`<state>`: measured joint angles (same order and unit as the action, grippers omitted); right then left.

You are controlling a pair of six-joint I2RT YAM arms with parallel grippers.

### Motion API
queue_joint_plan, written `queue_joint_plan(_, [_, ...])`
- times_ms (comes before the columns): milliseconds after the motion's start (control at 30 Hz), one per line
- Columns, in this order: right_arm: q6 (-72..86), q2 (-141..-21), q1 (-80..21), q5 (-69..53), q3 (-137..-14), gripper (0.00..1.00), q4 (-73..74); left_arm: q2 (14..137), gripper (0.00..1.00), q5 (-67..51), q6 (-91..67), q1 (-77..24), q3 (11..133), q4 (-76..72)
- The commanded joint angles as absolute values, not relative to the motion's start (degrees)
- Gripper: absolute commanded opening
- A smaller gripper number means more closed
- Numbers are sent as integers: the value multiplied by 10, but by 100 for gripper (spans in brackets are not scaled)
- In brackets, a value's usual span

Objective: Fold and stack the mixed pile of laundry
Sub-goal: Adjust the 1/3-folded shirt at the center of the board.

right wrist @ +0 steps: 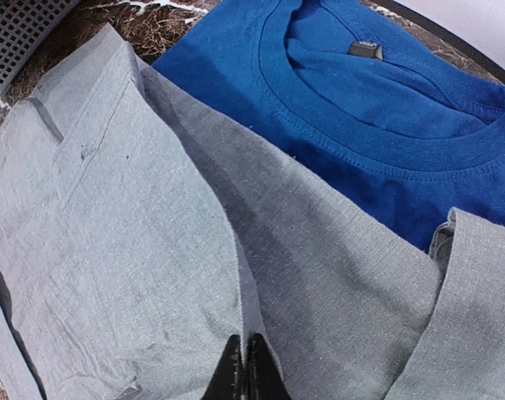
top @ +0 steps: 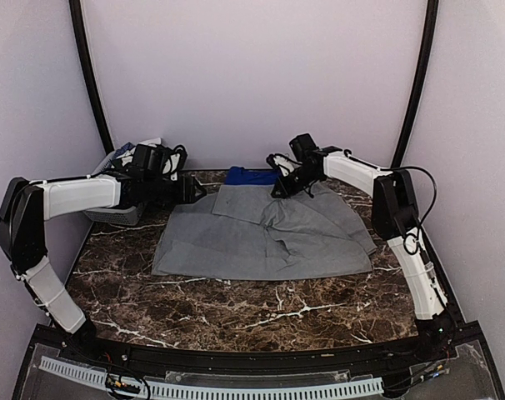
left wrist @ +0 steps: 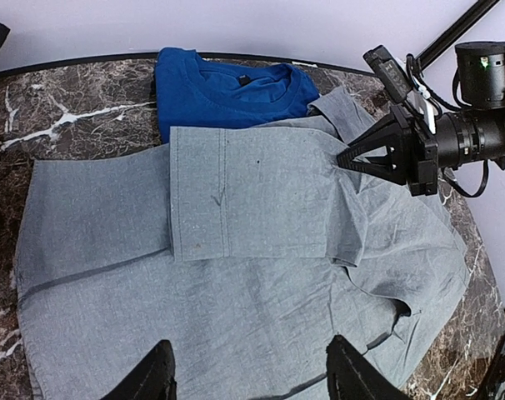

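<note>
Grey polo shirt [top: 261, 237] is spread on the marble desk [top: 236, 308], overlapping a blue T-shirt [top: 251, 175]. Right fingers [right wrist: 244, 371] are closed on its fold; left fingers [left wrist: 148, 379] are held open above it.

1. A dark-brown marble table [top: 236, 308], veined in white, was seen spanning the enclosure.
2. A grey mesh basket [top: 111, 215] was set at its far-left corner.
3. Two black curved poles [top: 91, 83] were seen against pale walls [top: 252, 75].
</note>
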<state>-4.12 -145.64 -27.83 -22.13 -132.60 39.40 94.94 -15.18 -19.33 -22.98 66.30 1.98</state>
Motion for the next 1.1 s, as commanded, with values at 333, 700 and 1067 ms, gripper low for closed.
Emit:
queue_joint_plan(333, [-97, -1255, -409, -72, -1078, 0, 291, 872, 61, -119, -274, -219, 601, 33])
queue_joint_plan(700, [-79, -1192, -500, -39, -866, 0, 238, 821, 59, -159, -340, -219, 477, 6])
queue_joint_plan(1067, [-59, -1165, -504, -39, -799, 0, 205, 897, 53, -193, -341, -221, 498, -31])
